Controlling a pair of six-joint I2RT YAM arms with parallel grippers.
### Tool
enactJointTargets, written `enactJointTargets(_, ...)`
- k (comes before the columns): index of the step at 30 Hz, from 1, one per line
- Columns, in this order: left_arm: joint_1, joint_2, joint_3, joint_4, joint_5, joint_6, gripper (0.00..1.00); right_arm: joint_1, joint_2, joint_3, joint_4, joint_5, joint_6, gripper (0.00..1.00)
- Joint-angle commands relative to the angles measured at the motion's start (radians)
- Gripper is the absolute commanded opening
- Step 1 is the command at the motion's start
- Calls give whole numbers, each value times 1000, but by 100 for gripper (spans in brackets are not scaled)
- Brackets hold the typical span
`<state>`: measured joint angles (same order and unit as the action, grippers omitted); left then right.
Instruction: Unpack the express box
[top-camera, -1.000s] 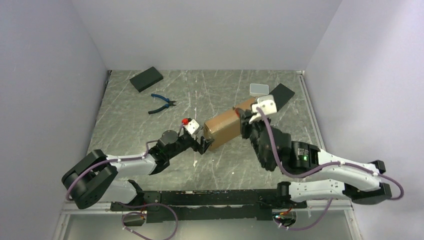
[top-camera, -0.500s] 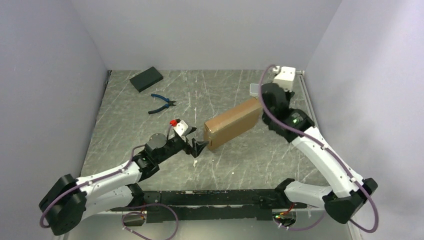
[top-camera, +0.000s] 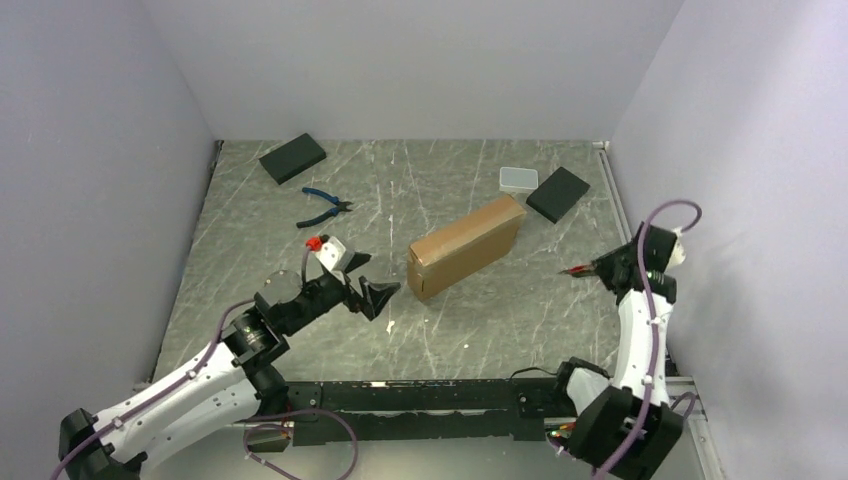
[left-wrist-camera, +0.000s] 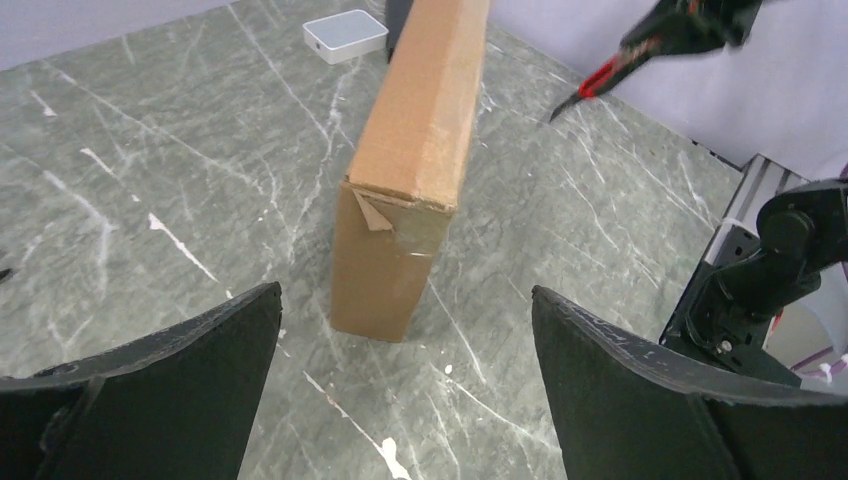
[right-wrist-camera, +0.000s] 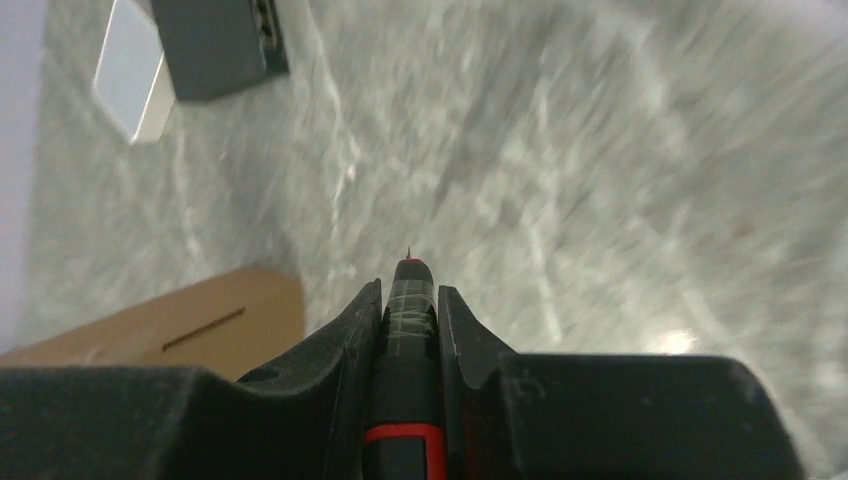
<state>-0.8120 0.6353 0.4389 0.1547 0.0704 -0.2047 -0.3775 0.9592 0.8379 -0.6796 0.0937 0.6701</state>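
The right gripper (right-wrist-camera: 408, 289) is clamped on a slim red-and-black pen-shaped tool (right-wrist-camera: 405, 380), whose fine point sticks out past the fingertips. It hangs in the air over the right side of the table, near the right wall, with the tool's tip aimed left towards the express box (top-camera: 465, 245) but well apart from it. The right wrist view is blurred across the table top.

The left gripper (top-camera: 372, 290) has its two black fingers (left-wrist-camera: 150, 380) spread wide with nothing between them. It hangs well above the table just left of the box's near end, facing that end without touching it.

The express box stands on a long narrow edge around the middle of the table, running from near-left to far-right. It is plain brown cardboard, and a strip of tape on the near end face has a small corner peeled up.

Just past its far end lie a small white-grey case (top-camera: 518, 180) and, to the right of it, a black flat block (top-camera: 558, 194). A second black block (top-camera: 293, 158) lies in the far left corner, with blue-handled pliers (top-camera: 322, 207) nearer than it.

The table (top-camera: 250, 260) is grey stone-patterned with white veins and scuffs. Plain pale walls close it in on the left, far and right sides. A black rail (top-camera: 400, 400) runs along the near edge.
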Motion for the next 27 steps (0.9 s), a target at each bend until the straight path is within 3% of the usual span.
enactJointTargets(1, 4, -15, 173, -204, -101, -55, 99, -168, -10, -242, 328, -586, 249, 0)
enactJointTargets(3, 4, 23, 276, -284, -93, -44, 99, -236, 5, -390, 601, -765, 363, 0)
enactJointTargets(5, 4, 87, 396, -371, -93, -42, 99, -258, 23, -492, 794, -816, 446, 0)
enactJointTargets(9, 4, 252, 627, -526, -117, -80, 99, -261, 74, -552, 884, -810, 475, 0)
enactJointTargets(12, 6, 388, 771, -626, -130, -115, 99, -262, 100, -580, 885, -775, 469, 15)
enactJointTargets(19, 16, 655, 1047, -750, -51, -120, 99, -262, 126, -515, 630, -615, 288, 67)
enactJointTargets(21, 17, 700, 1085, -752, -31, -103, 99, -262, 123, -477, 524, -540, 247, 94)
enactJointTargets(22, 17, 722, 1108, -759, -23, -92, 99, -262, 115, -452, 469, -498, 227, 99)
enactJointTargets(27, 18, 822, 1203, -793, 17, 5, 97, -218, -19, -307, 205, -239, 150, 100)
